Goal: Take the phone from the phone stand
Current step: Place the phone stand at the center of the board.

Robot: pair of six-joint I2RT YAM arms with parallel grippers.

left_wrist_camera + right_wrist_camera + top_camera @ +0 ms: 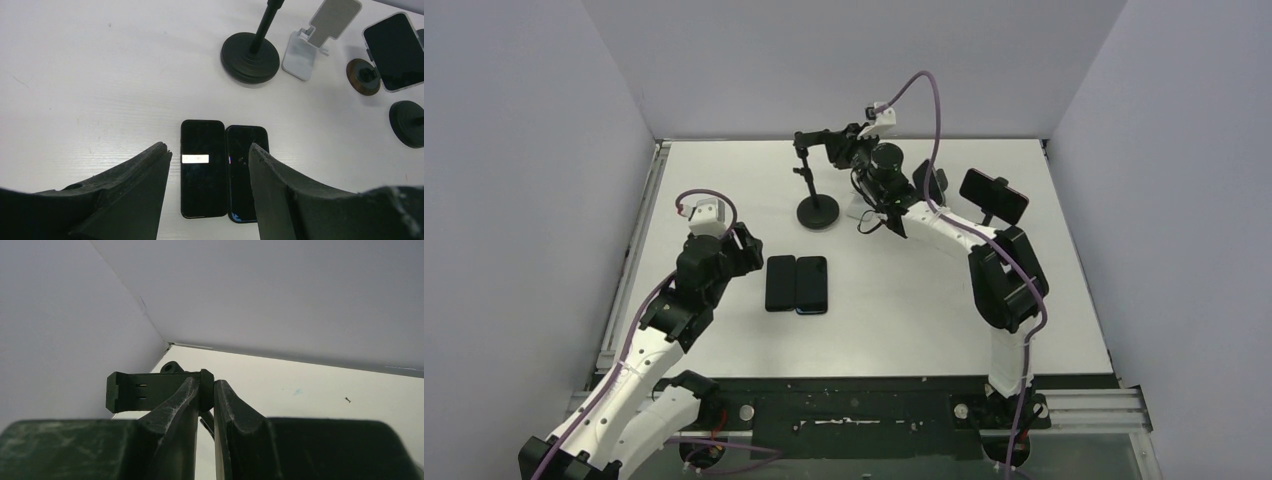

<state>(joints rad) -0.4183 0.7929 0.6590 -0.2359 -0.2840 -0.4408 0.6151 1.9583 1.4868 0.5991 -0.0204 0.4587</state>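
Observation:
Two dark phones lie flat side by side mid-table, one (781,283) left of the other (811,284); both show in the left wrist view (202,167) (247,170). My left gripper (748,250) (207,150) hovers open just above and left of them, holding nothing. A black pole stand (818,212) carries an empty clamp (150,390) at its top. My right gripper (836,142) (206,385) is shut on the clamp's right end. A third phone (993,196) (395,50) sits held in a stand at the far right.
A white folding stand (320,35) is beside the pole stand's round base (250,57), mostly hidden by my right arm from above. A brown disc (363,76) and a black round base (407,122) sit near the held phone. Walls enclose the table.

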